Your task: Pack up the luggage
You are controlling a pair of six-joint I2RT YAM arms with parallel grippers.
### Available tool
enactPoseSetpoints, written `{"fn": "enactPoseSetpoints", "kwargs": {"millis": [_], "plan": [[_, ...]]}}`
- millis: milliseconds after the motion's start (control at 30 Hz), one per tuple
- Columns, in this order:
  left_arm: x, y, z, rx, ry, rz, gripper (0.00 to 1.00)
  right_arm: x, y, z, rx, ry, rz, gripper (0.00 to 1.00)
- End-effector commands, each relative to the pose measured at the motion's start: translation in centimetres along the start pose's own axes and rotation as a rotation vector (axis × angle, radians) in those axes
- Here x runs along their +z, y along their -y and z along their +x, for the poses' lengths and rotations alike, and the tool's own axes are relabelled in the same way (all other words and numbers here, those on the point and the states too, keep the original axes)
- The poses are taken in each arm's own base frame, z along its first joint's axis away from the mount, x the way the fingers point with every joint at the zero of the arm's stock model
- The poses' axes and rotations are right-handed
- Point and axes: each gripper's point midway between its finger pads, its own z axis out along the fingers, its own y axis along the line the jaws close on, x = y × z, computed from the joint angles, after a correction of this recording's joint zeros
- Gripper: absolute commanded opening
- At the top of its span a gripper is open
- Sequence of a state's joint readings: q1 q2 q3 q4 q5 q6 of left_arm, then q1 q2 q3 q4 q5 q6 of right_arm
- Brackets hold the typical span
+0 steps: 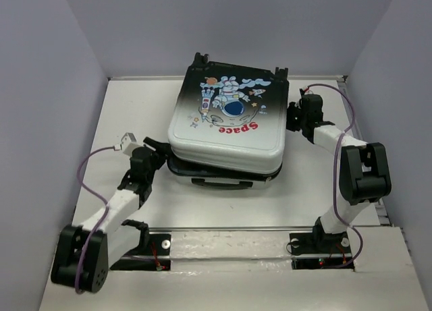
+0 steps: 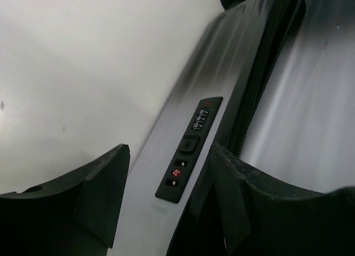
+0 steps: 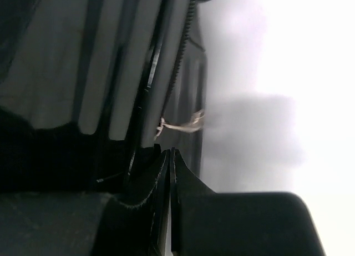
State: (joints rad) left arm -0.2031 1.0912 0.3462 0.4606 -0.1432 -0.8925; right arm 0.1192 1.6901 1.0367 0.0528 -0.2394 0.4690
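The luggage (image 1: 226, 122) lies flat mid-table, astronaut and red "Space" print up. Its top shell sits skewed over the lower one, with a gap at the near edge. My left gripper (image 1: 158, 156) is at its left side. In the left wrist view it (image 2: 169, 156) is open, its fingers on either side of the silver shell wall (image 2: 183, 89) that carries the black combination lock (image 2: 188, 150). My right gripper (image 1: 293, 115) is at the case's right side. In the right wrist view it (image 3: 170, 151) is shut, tips just below the zip line and a pale zip pull (image 3: 183, 124).
The white table (image 1: 202, 203) is boxed in by lilac walls at the left, back and right. A metal rail (image 1: 229, 233) with both arm bases runs along the near edge. The luggage's wheels (image 1: 200, 57) point toward the back wall.
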Motion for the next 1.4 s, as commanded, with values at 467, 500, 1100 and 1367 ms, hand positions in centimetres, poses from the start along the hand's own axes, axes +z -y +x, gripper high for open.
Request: {"fn": "enactPoseSetpoints", "kwargs": {"millis": [467,500,1100,1367], "plan": [[-17.0,23.4,-15.4,0.339,0.189,0.365,0.97,-2.1,-6.6,-2.1,-0.136,-0.146,-0.417,0.29],[-14.0,24.1,-14.1,0.373,0.137,0.338,0.98,-2.2,-6.6,-1.9,-0.134,-0.150,-0.417,0.35],[-5.3,17.9,-14.0,0.277,0.049,0.312,0.99,-11.5,-3.2,-1.7,-0.050,0.096,-0.092,0.81],[-9.6,10.1,-10.9,0.365,0.004,0.218,0.99,-21.7,-9.0,5.5,-0.134,0.147,-0.337,0.41]]}}
